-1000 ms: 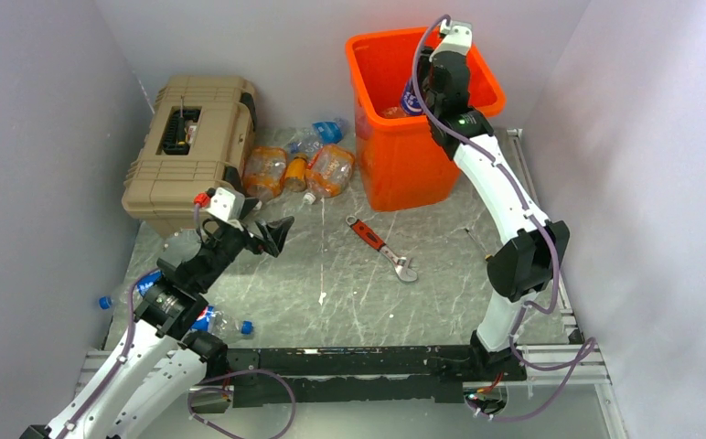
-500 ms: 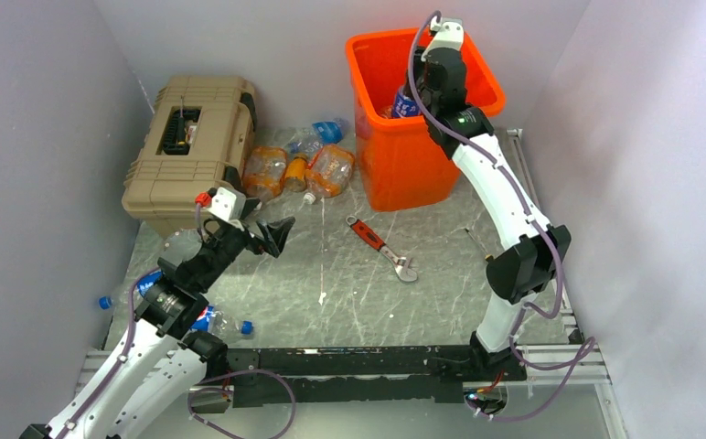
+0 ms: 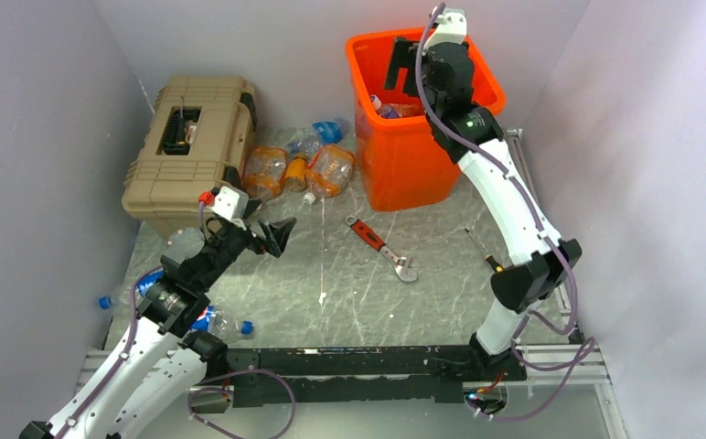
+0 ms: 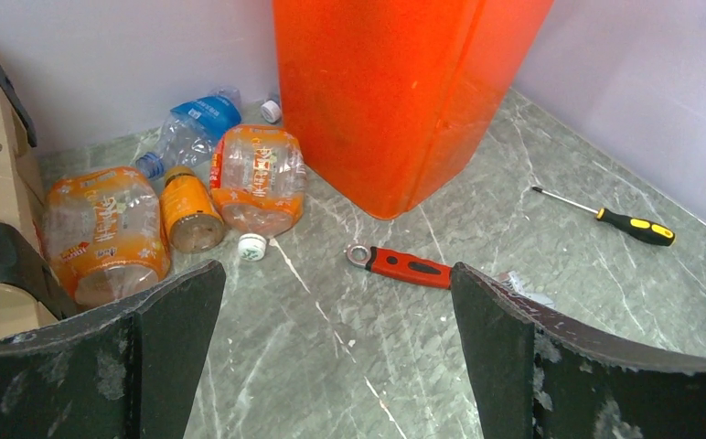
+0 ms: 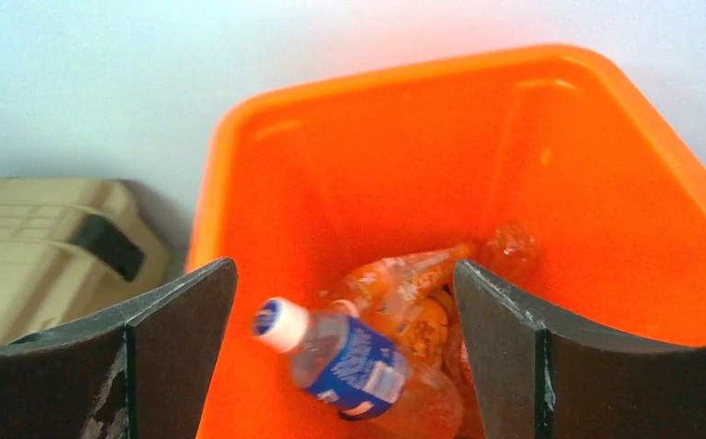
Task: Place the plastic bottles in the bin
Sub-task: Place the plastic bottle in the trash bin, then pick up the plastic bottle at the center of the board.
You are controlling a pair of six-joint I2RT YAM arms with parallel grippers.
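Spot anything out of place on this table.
A red-handled metal wrench and a yellow-and-black-handled screwdriver lie on the grey marbled table near the orange plastic bin: tools among drink bottles.

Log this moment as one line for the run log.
right gripper: open above bin | blue-label bottle: inside bin, not gripped | left gripper: open, empty, above table | pending: bottles beside toolbox
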